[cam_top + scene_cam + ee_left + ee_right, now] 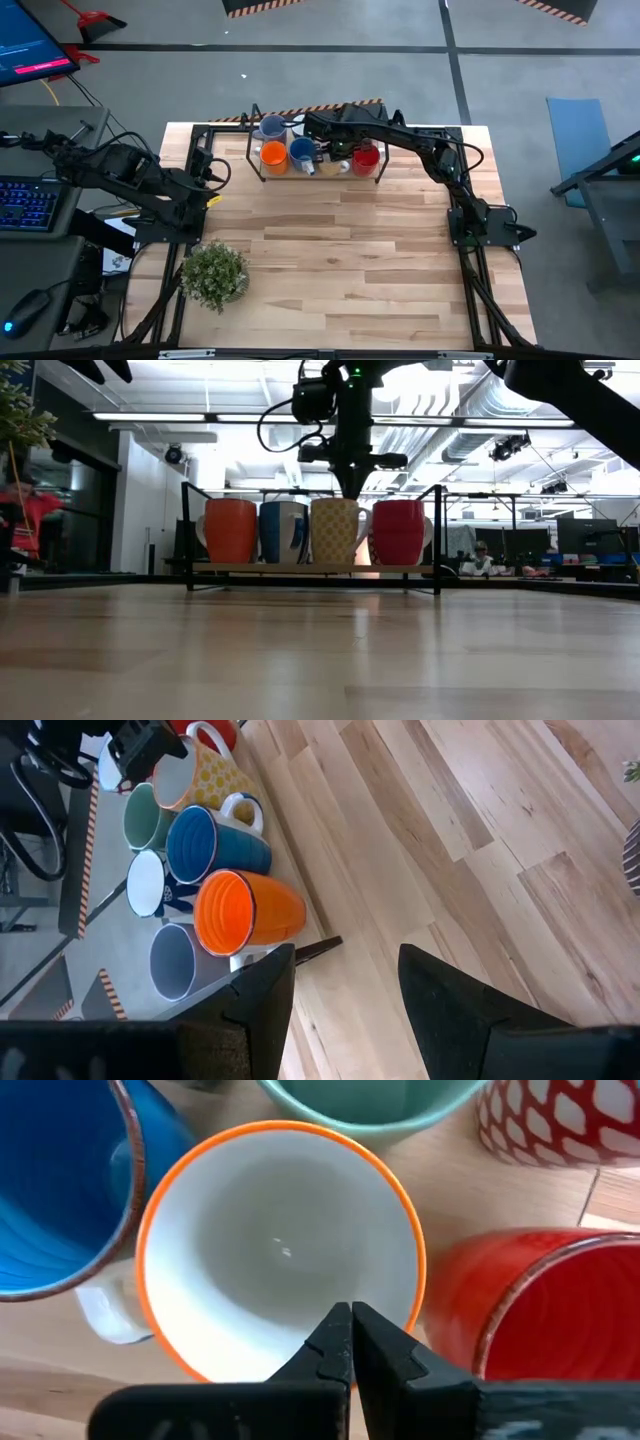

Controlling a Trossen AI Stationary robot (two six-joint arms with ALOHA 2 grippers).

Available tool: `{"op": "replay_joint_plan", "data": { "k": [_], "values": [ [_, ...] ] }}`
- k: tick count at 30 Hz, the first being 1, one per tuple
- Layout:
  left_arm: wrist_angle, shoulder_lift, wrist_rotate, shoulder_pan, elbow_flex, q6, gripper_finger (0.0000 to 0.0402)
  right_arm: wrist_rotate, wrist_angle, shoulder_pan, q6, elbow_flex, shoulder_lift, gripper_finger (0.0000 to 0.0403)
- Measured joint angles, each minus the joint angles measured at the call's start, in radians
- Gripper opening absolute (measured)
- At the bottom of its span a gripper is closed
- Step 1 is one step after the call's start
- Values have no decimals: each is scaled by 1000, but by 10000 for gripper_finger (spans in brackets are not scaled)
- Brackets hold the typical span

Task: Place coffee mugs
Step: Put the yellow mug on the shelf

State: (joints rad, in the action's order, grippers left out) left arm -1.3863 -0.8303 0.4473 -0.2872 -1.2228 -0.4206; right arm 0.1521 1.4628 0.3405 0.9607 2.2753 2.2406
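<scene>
Several coffee mugs stand upright on a low black-framed rack (pixel 310 568) at the table's far edge: orange (pixel 245 910), blue (pixel 215 845), green (pixel 145 815), grey-blue (pixel 175 960), red (pixel 398 532), and a yellow-patterned one with an orange rim (pixel 280 1240). My right gripper (pixel 350 1330) points down, shut, its tips over the nearer rim of the yellow-patterned mug (pixel 335 530). My left gripper (pixel 345 955) hangs open over the table's left side (pixel 215 172), with nothing between its fingers. My right gripper's shut fingertips (pixel 335 1330) stand at the orange rim (pixel 405 1315) of the yellow-patterned mug, coming from above. The fingers hide that stretch of rim, so I cannot tell whether they touch it. The mug stands upright on the rack.
A potted green plant (pixel 214 275) stands near the table's front left. A red-and-white patterned mug (pixel 560 1120) sits behind the red one. The wooden tabletop (pixel 350 260) lies bare between the rack and the near edge.
</scene>
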Motion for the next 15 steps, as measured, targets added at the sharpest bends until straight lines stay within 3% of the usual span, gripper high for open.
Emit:
{"op": "replay_joint_plan", "data": {
  "k": [15],
  "values": [
    [0,0,0,0,0,0,168,36,-11,0,1,0,0,2]
  ]
}}
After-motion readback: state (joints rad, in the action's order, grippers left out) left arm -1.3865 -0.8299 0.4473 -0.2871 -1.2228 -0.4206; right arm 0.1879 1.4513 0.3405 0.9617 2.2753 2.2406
